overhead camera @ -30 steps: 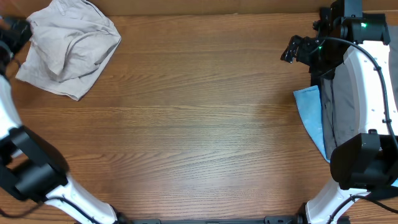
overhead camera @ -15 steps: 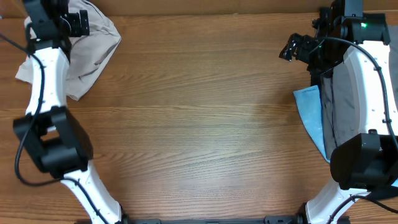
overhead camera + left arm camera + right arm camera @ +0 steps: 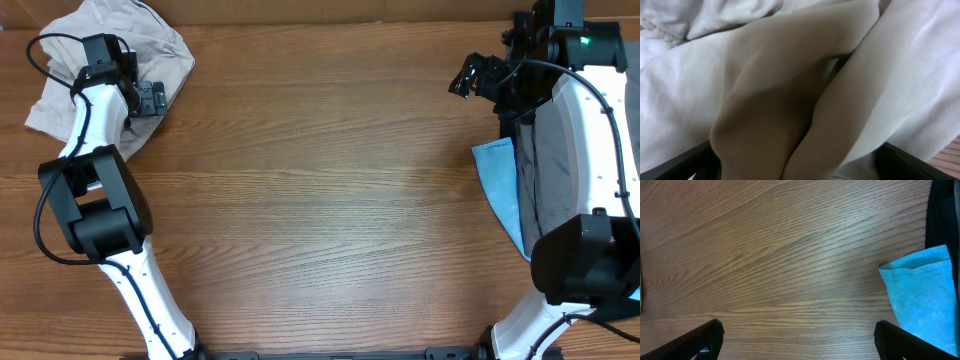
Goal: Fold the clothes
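A crumpled beige-grey garment [image 3: 170, 50] lies in a heap at the table's far left corner. My left gripper [image 3: 150, 98] is open and hovers right over the heap's right edge. In the left wrist view the garment's tan and white folds [image 3: 790, 90] fill the frame, bulging between my two spread fingers [image 3: 795, 170]. My right gripper [image 3: 470, 78] is open and empty, held above bare table at the far right. In the right wrist view its spread fingers [image 3: 797, 340] frame wood, with a light-blue cloth at the right.
A folded light-blue cloth [image 3: 497, 180] lies at the table's right edge beside the right arm; it also shows in the right wrist view [image 3: 922, 295]. A dark garment [image 3: 545, 170] lies partly under the right arm. The wooden table [image 3: 320, 200] spans the middle.
My left arm has swung in from the far left and its gripper has come down over the right edge of the beige heap. The right arm has barely moved.
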You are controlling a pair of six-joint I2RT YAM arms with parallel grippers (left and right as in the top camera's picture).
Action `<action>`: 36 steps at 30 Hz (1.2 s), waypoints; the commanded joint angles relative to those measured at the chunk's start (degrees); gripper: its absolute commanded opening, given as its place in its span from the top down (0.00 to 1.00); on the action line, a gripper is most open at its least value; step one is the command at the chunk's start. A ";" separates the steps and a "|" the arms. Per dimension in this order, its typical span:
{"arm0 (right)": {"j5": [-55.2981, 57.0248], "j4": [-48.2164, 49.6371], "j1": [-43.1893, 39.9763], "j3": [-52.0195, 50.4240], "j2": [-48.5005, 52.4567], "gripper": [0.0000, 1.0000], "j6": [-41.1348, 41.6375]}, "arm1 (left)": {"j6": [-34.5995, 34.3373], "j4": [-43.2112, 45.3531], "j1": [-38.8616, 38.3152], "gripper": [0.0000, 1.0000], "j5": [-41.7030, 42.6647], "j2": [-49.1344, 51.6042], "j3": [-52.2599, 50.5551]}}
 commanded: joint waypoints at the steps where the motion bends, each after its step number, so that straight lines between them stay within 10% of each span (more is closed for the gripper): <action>1: -0.48 0.24 0.22 -0.04 0.15 0.00 -0.09 | -1.88 -0.46 0.28 0.00 2.84 0.74 0.15; 16: -0.44 0.13 0.22 -0.04 0.15 0.00 -0.57 | -10.84 -15.85 0.33 0.00 15.50 2.62 3.08; 23: -0.44 -0.72 0.22 -0.04 0.15 0.00 -0.96 | -10.47 -30.25 0.68 0.00 20.76 2.32 34.38; 36: -0.46 -0.85 0.22 -0.04 0.15 0.00 -0.94 | -8.31 -2.05 6.38 0.00 9.33 14.99 39.01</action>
